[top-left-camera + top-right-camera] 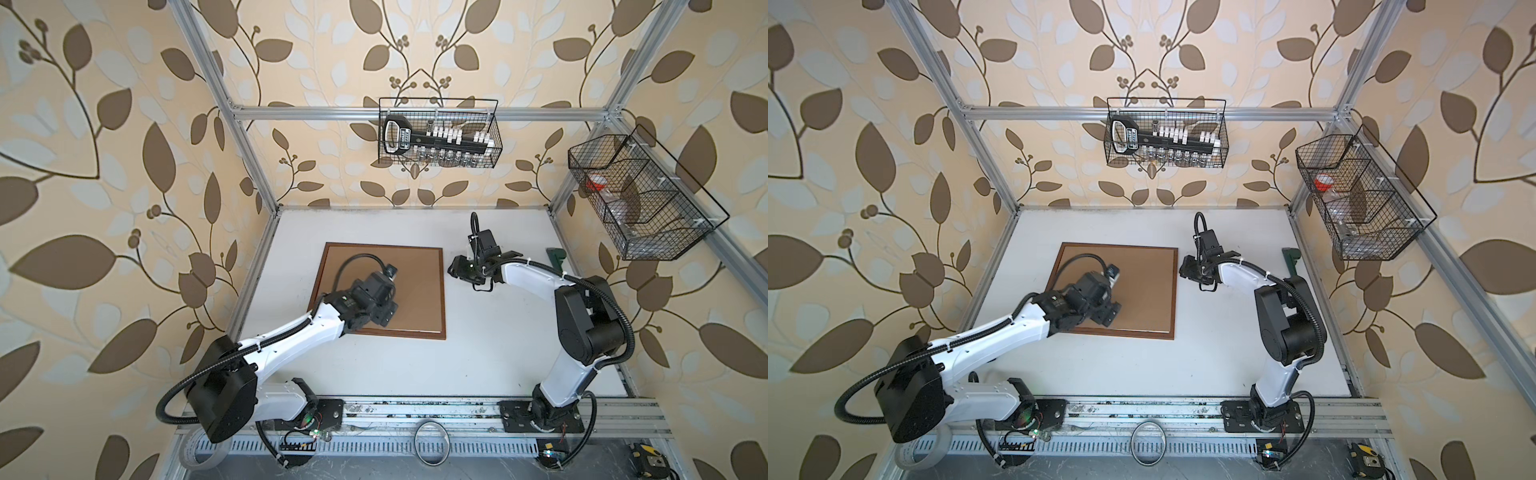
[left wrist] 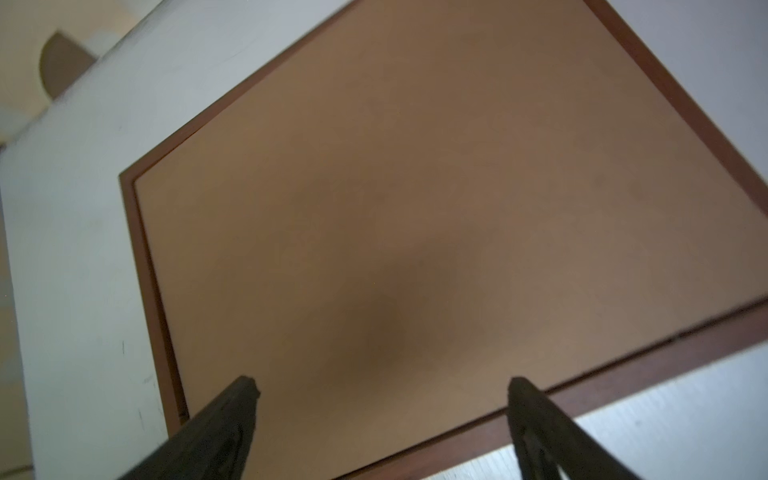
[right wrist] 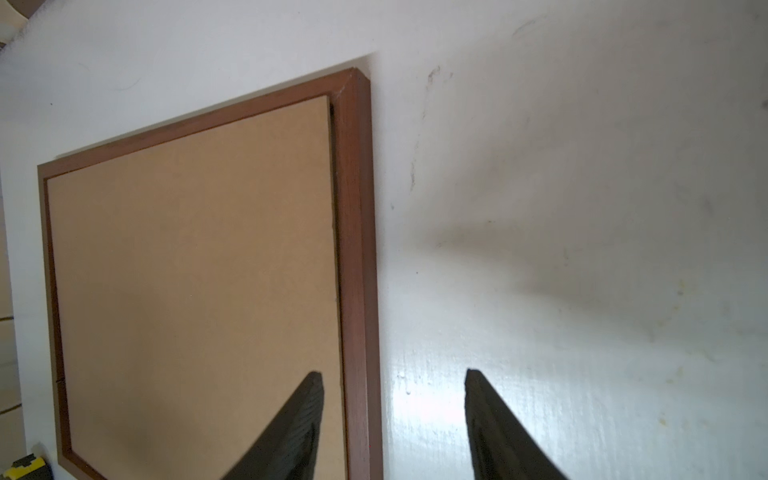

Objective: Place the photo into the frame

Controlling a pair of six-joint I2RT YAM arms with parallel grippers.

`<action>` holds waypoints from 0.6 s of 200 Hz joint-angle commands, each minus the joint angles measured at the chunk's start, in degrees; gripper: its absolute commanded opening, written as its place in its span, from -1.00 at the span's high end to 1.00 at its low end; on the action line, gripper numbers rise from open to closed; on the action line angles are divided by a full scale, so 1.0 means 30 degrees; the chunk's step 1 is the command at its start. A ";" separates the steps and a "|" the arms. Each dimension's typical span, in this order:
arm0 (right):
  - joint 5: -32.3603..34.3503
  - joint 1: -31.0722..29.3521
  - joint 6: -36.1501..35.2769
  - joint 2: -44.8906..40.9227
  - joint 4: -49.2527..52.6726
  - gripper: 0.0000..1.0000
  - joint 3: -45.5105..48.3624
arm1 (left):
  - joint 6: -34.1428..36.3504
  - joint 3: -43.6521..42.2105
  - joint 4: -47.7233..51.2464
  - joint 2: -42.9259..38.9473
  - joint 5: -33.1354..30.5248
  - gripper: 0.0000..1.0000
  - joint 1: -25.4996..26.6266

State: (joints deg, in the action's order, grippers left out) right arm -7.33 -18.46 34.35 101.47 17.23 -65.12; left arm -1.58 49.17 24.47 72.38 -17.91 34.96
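Left wrist view: your left pincer (image 2: pixel 382 380) wide, empty, angled over frame (image 2: pixel 623 376).
Frame: long axis toward right pincer (image 3: pixel 393 373).
Right pincer: half-open, empty.

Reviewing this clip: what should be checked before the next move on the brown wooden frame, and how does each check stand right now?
1. Left gripper open and empty above the plain brown backing board: ok.
2. Right gripper open, empty, beside the thin reddish-brown wooden frame: ok.
3. Board lying inside the frame's border: ok.
4. Frame flat on the white table: ok.
5. Landscape photo inside the frame: cannot tell; no print in view.
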 commanded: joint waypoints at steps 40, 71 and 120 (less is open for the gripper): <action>-0.0240 -0.1673 -0.0491 -0.0718 0.1491 -0.13 0.0273 | -0.6254 0.4628 0.3781 0.3804 0.3174 -0.87 -0.8939; -0.0340 -0.1765 -0.0711 -0.0732 0.1634 -0.13 0.0428 | -0.7587 0.4452 0.2822 0.5468 0.5687 -0.98 -1.2205; -0.0924 -0.1799 -0.0727 -0.0778 0.1748 -0.14 0.0351 | -0.9508 0.4783 0.0925 0.8671 0.8684 -0.98 -1.4458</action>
State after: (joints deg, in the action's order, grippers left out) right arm -8.51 -23.83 33.12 100.07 21.10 -65.06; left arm -25.10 62.39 30.13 95.96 1.15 -6.87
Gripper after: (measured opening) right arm 0.570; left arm 0.988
